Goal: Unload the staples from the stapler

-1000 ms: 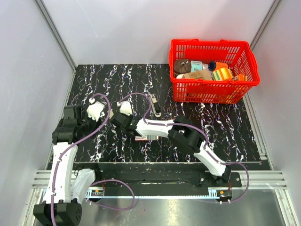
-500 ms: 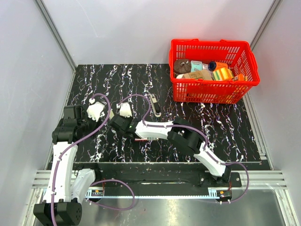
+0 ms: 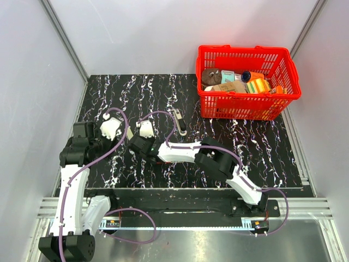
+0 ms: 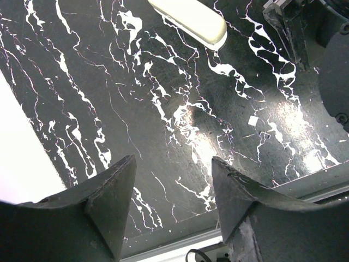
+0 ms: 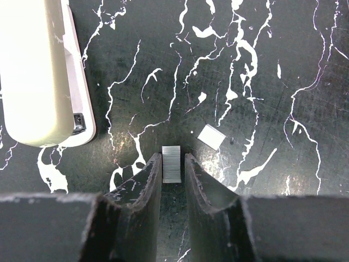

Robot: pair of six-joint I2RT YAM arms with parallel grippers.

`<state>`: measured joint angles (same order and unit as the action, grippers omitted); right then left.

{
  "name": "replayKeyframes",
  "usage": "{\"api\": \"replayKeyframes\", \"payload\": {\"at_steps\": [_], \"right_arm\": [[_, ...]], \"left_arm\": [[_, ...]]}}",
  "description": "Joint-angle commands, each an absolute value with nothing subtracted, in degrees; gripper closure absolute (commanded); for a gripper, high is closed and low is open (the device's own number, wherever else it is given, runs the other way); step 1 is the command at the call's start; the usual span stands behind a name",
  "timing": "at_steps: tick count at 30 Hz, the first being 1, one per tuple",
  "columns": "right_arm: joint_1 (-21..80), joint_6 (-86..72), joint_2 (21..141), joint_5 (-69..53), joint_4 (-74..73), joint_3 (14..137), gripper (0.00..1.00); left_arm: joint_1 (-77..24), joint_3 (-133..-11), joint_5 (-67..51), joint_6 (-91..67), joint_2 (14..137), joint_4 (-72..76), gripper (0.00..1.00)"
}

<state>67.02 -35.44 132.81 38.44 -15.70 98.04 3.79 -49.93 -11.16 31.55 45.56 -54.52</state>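
Staples (image 5: 171, 164), in one short strip, lie between the fingertips of the right gripper (image 5: 172, 160), whose jaws are still closing on them, low over the black marble table (image 5: 272, 82). Whether they are lifted or resting on the surface cannot be told from the wrist view. The cream stapler (image 5: 38, 71) is seen lying near, to the upper left, and a small loose piece (image 5: 211, 136) lies just beside the fingers on the other side. The left gripper (image 4: 173, 166) is held open over the table, empty. With an off-centre squeeze, the thin strip could be snapped or squirted out and fragments scattered; the loose piece could also be overlooked.
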Motion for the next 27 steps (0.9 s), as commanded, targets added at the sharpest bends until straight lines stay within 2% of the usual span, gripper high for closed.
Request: {"api": "replayKeyframes", "payload": {"at_steps": [1, 7, 11, 17, 27], "right_arm": [[68.12, -35.60, 132.54, 35.77, -21.45, 95.63, 0.72], [68.29, -35.33, 131.84, 34.89, -21.45, 94.31, 0.74], [68.29, -34.72, 131.57, 34.89, -21.62, 94.13, 0.85], [68.29, -34.10, 129.29, 34.98, -23.02, 94.22, 0.95], [68.29, -36.12, 114.45, 34.11, -23.38, 85.18, 0.96]], "left_arm": [[4.22, -52.82, -12.66, 31.20, 45.00, -54.40, 0.38], [4.22, -52.74, -12.66, 31.20, 45.00, -54.58, 0.38], [4.31, -52.74, -12.92, 31.11, 45.09, -54.49, 0.38], [4.22, -53.17, -12.66, 31.46, 45.26, -54.49, 0.38], [4.31, -55.81, -15.73, 31.99, 49.21, -54.93, 0.38]]}}
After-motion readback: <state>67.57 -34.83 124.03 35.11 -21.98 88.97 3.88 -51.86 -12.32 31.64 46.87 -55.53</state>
